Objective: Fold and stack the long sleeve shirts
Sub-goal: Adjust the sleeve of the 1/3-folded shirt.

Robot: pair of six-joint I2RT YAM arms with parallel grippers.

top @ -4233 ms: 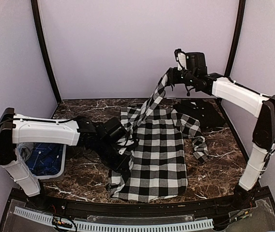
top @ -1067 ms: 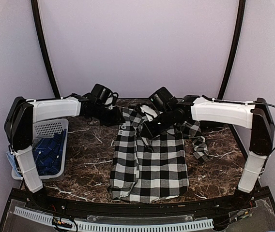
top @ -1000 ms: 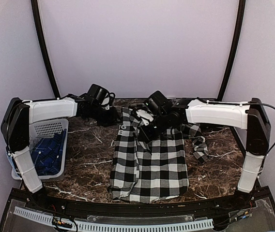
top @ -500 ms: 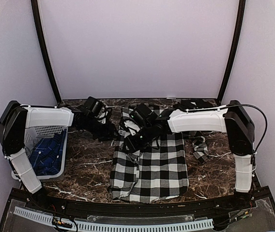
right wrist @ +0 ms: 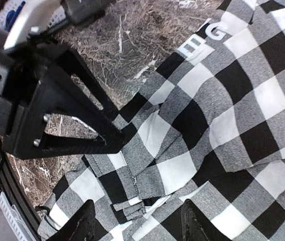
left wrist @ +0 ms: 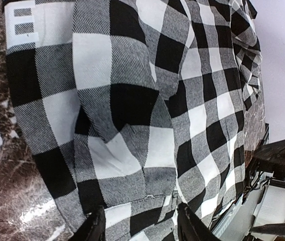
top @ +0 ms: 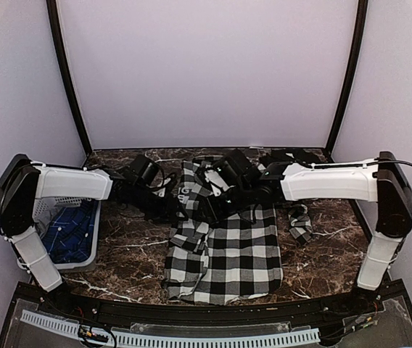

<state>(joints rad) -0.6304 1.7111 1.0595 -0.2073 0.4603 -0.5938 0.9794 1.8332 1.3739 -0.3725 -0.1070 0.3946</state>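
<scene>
A black-and-white check long sleeve shirt (top: 228, 246) lies flat in the middle of the table, its left side folded inward. White block letters (top: 183, 190) on the check cloth show near its far left edge. My left gripper (top: 179, 211) and right gripper (top: 210, 206) hover close together over the shirt's upper left part. In the left wrist view my gripper (left wrist: 141, 228) stands open over check cloth (left wrist: 132, 100), holding nothing. In the right wrist view my gripper (right wrist: 140, 221) is open too, above a bunched fold (right wrist: 147, 175), with the left gripper's black body (right wrist: 57, 110) beside it.
A white perforated basket (top: 83, 255) with blue cloth (top: 64, 235) sits at the left table edge. A dark folded garment (top: 293, 155) lies at the back right. The check shirt's right sleeve (top: 300, 221) trails toward the right.
The right gripper has opened and let go of the cloth on the shirt's left side. The left gripper has opened wider. Both arms have drawn nearer over the shirt's upper left.
</scene>
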